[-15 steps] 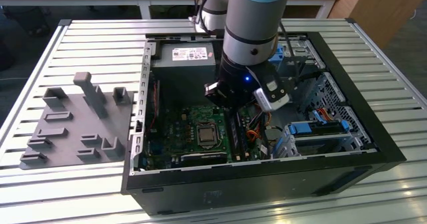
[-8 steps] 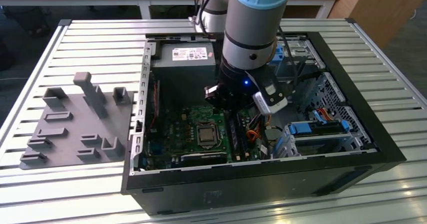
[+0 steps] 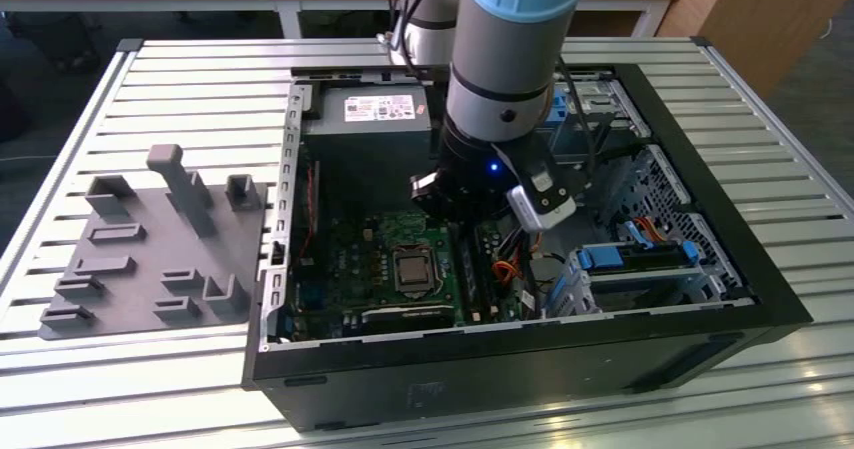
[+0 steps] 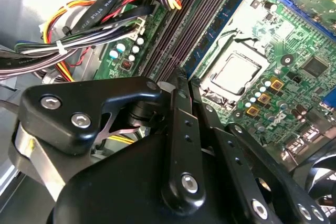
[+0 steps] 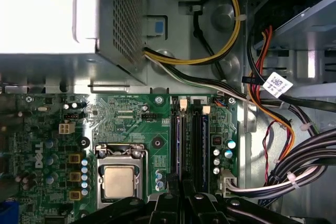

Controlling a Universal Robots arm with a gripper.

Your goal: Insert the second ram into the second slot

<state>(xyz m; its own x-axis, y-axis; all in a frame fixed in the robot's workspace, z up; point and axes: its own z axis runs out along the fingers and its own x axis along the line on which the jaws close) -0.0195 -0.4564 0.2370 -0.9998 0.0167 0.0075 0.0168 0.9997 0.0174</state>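
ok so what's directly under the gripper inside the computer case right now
Below the gripper lie the long dark memory slots on the green motherboard, beside the processor socket. The gripper's black links cover the slots' near ends.

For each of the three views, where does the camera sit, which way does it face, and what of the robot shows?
Exterior view: off the arm, above, looking down on the open computer case and the arm.
First wrist view: on the arm, facing straight down at the motherboard; end effector at the edge.
Second wrist view: on the arm, slanted across the end effector.
Both wrist views share the CPU socket and RAM slots.
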